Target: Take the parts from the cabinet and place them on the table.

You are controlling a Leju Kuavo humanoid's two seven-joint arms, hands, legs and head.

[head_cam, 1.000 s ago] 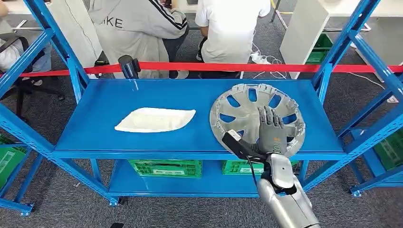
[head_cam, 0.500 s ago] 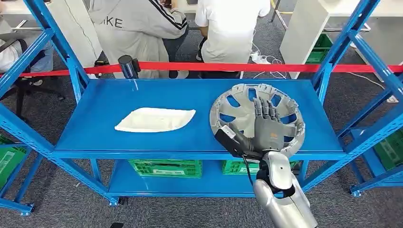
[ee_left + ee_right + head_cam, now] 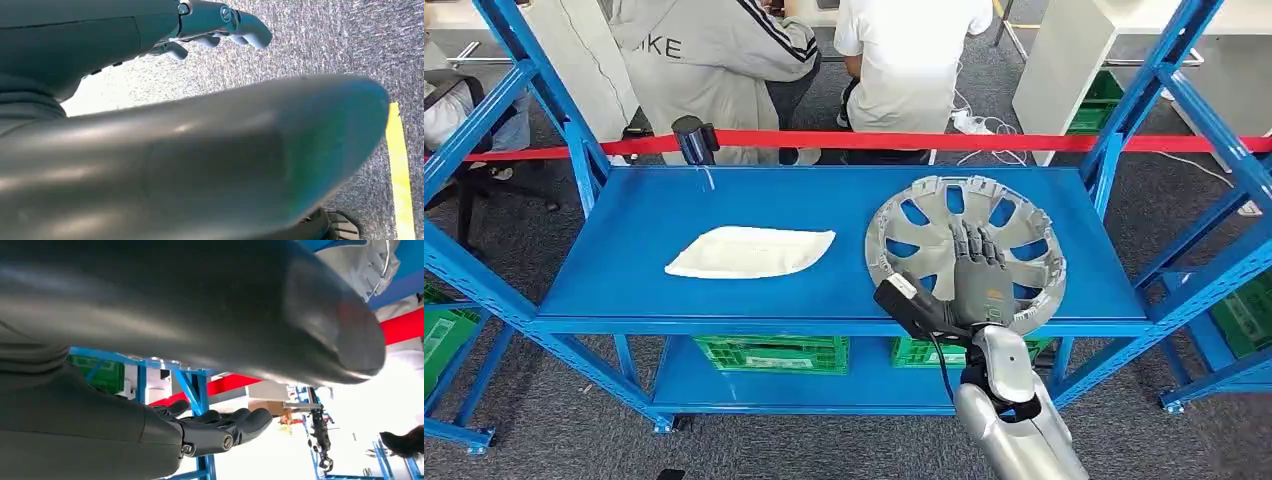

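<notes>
Blue shelf [image 3: 724, 205]: carries both parts.
Hubcap [image 3: 924, 235]: flat at shelf's right front; smooth, wide, likely to slip or tip from one-sided grasp.
White tray [image 3: 749, 252]: left, untouched.
Right robot hand [image 3: 980, 283]: fingers open above hubcap, gripping nothing.
Left robot hand [image 3: 220, 20]: hangs open above floor.

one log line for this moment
phase: reach | right hand: open, over hubcap on shelf | left hand: hanging, open | white part: untouched
</notes>
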